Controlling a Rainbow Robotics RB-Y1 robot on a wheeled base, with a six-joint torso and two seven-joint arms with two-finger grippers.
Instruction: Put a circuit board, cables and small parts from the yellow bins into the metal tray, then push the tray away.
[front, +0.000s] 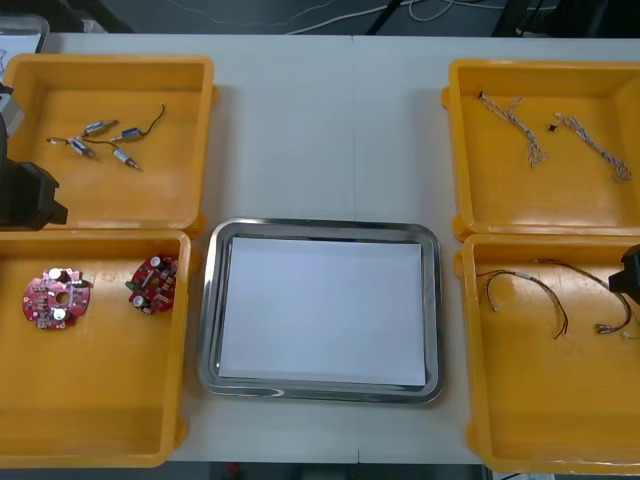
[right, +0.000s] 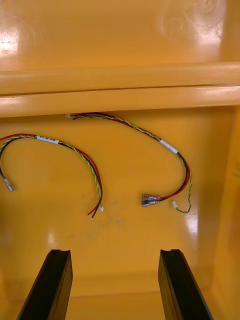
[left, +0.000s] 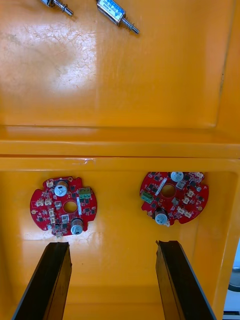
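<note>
The metal tray (front: 207, 300), white inside, lies at the table's middle with nothing in it. Two round red circuit boards (front: 57, 297) (front: 154, 283) sit in the near left yellow bin (front: 100, 390). My left gripper (left: 112, 246) hangs open over that bin, both boards (left: 63, 206) (left: 172, 197) just beyond its fingertips. My right gripper (right: 115, 252) is open above the near right bin (front: 550, 400), where two red and yellow cables (right: 75, 152) (right: 167, 147) lie ahead of its fingers. Neither gripper touches anything.
The far left bin (front: 150, 195) holds several small metal parts (front: 100, 140). Twisted blue and white cables (front: 520, 125) lie in the far right bin (front: 540, 200). My left arm (front: 25, 195) shows at the left edge, my right arm (front: 630, 270) at the right edge.
</note>
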